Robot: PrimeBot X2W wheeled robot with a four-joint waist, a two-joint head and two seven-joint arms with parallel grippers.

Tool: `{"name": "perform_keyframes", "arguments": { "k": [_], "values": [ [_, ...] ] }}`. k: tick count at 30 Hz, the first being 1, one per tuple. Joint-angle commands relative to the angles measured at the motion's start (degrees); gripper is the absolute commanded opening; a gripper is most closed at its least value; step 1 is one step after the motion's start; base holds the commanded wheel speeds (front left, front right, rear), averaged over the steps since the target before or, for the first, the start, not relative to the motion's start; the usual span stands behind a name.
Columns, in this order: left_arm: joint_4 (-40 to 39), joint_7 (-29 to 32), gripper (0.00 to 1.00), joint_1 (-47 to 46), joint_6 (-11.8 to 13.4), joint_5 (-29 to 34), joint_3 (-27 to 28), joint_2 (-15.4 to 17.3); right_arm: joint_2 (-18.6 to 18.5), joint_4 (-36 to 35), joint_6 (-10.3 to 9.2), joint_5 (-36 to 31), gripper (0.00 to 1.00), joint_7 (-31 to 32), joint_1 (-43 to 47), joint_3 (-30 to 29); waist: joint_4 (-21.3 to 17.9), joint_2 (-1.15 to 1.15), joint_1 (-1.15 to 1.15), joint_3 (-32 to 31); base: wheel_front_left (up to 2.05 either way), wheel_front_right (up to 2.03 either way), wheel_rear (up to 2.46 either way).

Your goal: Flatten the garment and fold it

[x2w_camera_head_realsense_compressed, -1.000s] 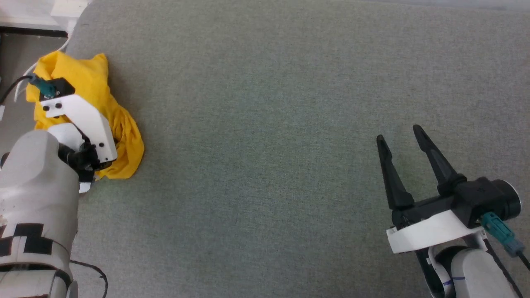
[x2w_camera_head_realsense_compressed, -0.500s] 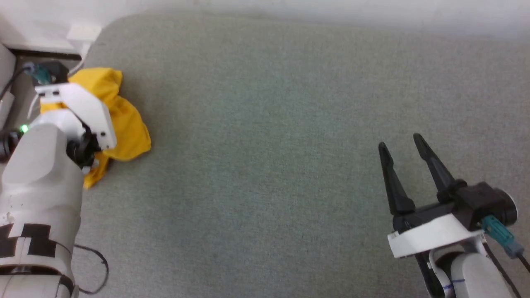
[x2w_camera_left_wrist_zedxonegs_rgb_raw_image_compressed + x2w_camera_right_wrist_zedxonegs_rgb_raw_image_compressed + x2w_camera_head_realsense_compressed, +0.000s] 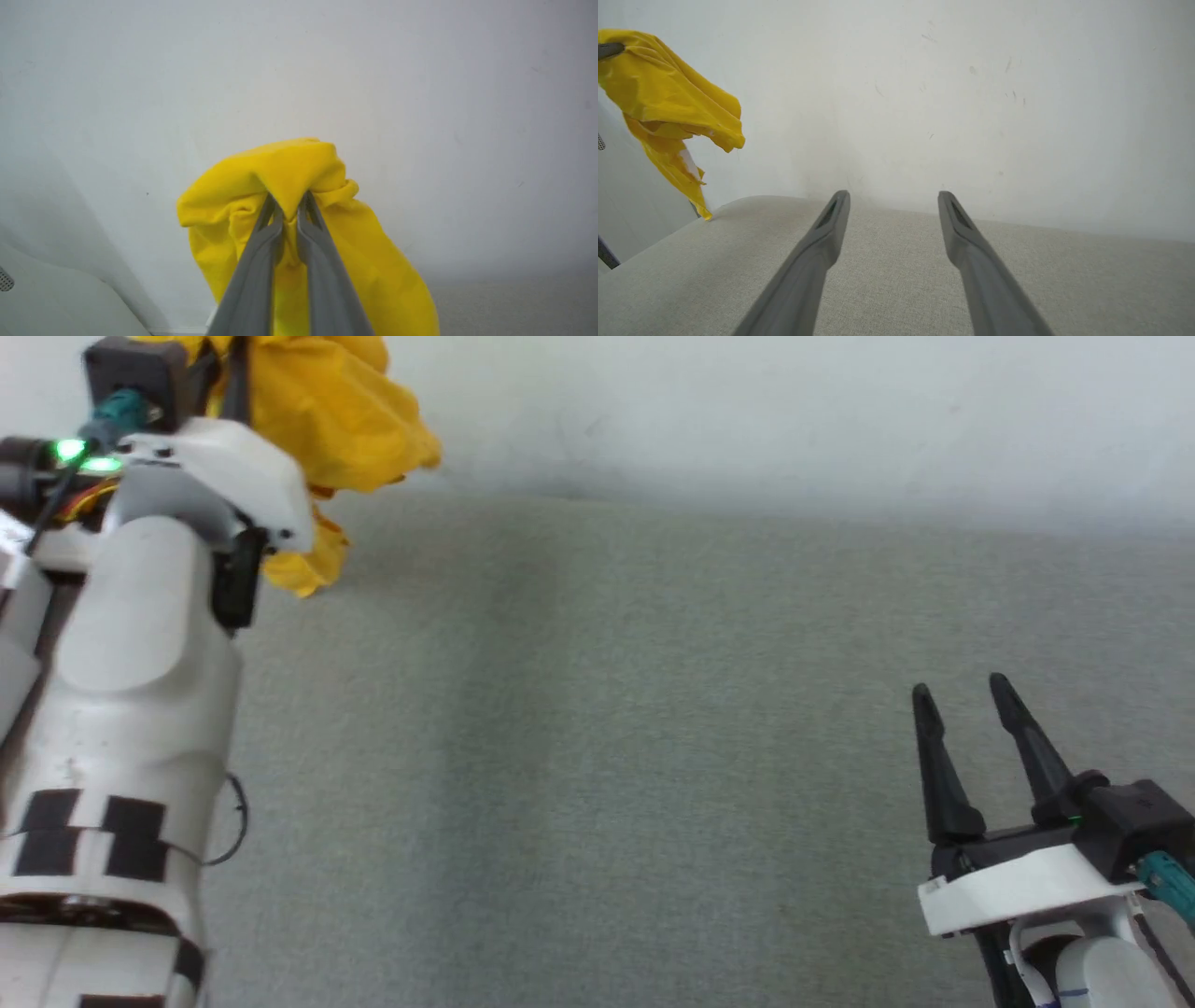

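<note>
The left jaws pinch a bunched fold of the garment [image 3: 280, 163], holding it aloft over the far-left corner of the surface [image 3: 597, 709], long axis hanging downward. The right jaws gape empty, low at right, well apart; the cloth lies up-left of them

The yellow garment [image 3: 280, 163] was soft, matt cloth, creased into folds. The tabletop [image 3: 597, 728] was covered in grey-green woven fabric, matt and finely rough. The wall [image 3: 971, 93] looked smooth, matt and faintly scuffed. The right gripper [image 3: 961, 685] was dark matt plastic, and the left forearm [image 3: 140, 616] was pale, smooth, slightly glossy plastic.
</note>
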Motion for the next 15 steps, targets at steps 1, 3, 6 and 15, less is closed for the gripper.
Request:
{"name": "perform_keyframes", "arguments": {
  "k": [1, 3, 6, 15],
  "values": [
    [-1.3, -1.3, 0.0, -0.4, -0.5, 0.0, -0.6, -2.1, 0.1, -0.1, -0.11, 0.3, 1.0, -0.1, 0.8, -0.7, -4.0, 0.0, 0.02, -2.5, 0.0, 0.0, 0.0],
    [-3.2, -2.2, 0.0, 0.3, -0.8, -0.5, -0.9, -4.1, 0.1, -0.4, -0.11, 0.2, 1.0, 0.1, 1.3, -1.5, -6.1, 0.0, 0.02, -2.9, 0.0, 0.0, 0.0],
    [-5.3, -2.7, 0.0, 1.4, -1.2, -1.1, -1.3, -6.4, 0.1, -0.8, -0.11, 0.3, 1.0, 0.4, 1.6, -2.3, -8.3, 0.0, 0.02, -3.1, 0.0, 0.0, 0.0],
    [-15.4, -3.2, 0.0, 13.3, -3.2, -6.5, -6.3, -14.2, 0.1, -1.3, -0.11, 0.9, 1.0, 1.2, 2.9, -4.0, -17.1, 0.0, 0.02, -2.4, 0.0, 0.0, 0.0]
  ]
}}
